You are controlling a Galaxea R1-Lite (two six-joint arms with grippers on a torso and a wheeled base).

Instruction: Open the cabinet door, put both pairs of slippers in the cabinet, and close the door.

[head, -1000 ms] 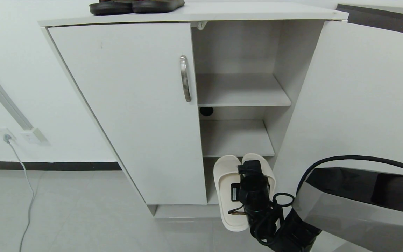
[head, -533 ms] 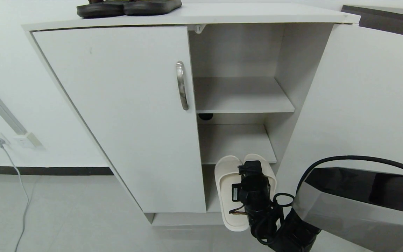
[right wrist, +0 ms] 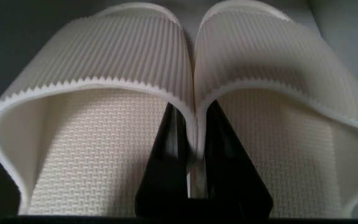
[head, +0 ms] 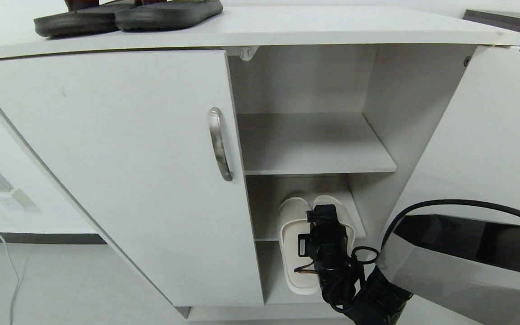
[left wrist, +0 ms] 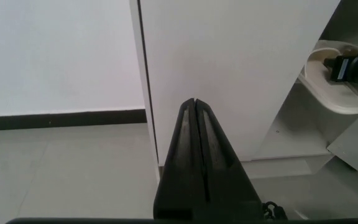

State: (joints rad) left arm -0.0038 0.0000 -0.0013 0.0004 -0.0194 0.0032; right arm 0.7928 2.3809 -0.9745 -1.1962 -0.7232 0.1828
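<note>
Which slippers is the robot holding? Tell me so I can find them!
Find the tall white cabinet with its right door open. Low at the open side, the black right end effector pinches a pair of cream ribbed slippers by their inner edges. The other pair, dark slippers, sits on the cabinet's top.

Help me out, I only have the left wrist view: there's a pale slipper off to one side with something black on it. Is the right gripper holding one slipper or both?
Observer: Both. The right gripper is shut on the inner edges of the two cream slippers, which are pressed side by side.
Operator: Where's the other pair?
Observer: The dark slippers lie on the cabinet top, toward its left end.
Operator: How high are the cream ones?
Observer: From the head camera their toes overlap the lower shelf, beneath the upper shelf.
</note>
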